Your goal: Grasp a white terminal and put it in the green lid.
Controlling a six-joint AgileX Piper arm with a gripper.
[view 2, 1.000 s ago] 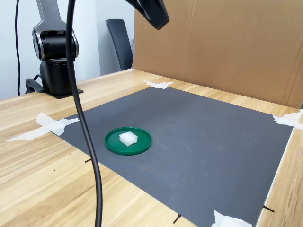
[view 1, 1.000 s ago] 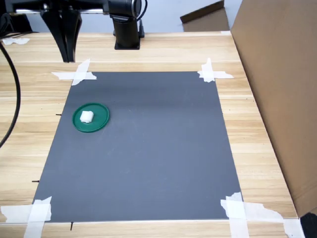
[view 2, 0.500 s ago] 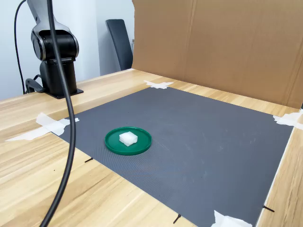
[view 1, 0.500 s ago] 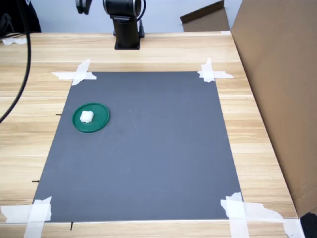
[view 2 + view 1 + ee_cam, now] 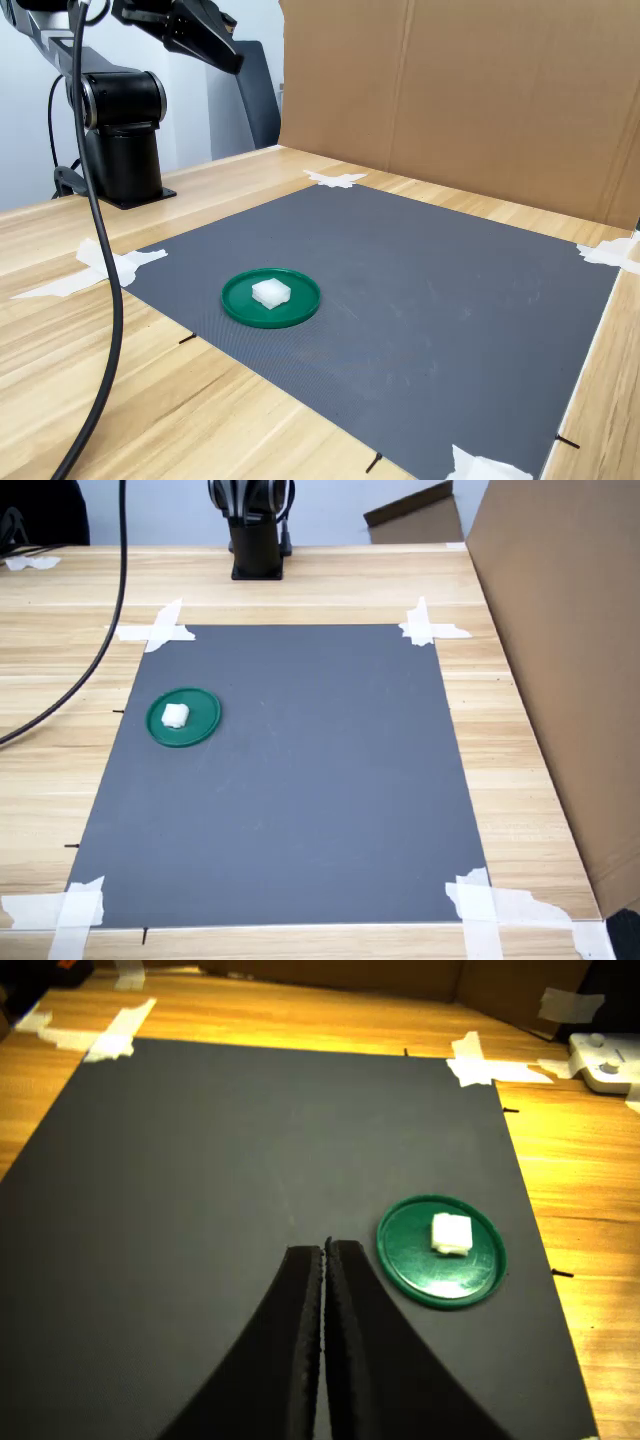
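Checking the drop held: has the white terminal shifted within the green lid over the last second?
No. In both exterior views the white terminal sits at the same spot in the green lid.

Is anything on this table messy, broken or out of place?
Nothing stands out. The white terminal sits inside the green lid on the dark mat, whose corners are taped down. The gripper is shut and empty, well above the mat.
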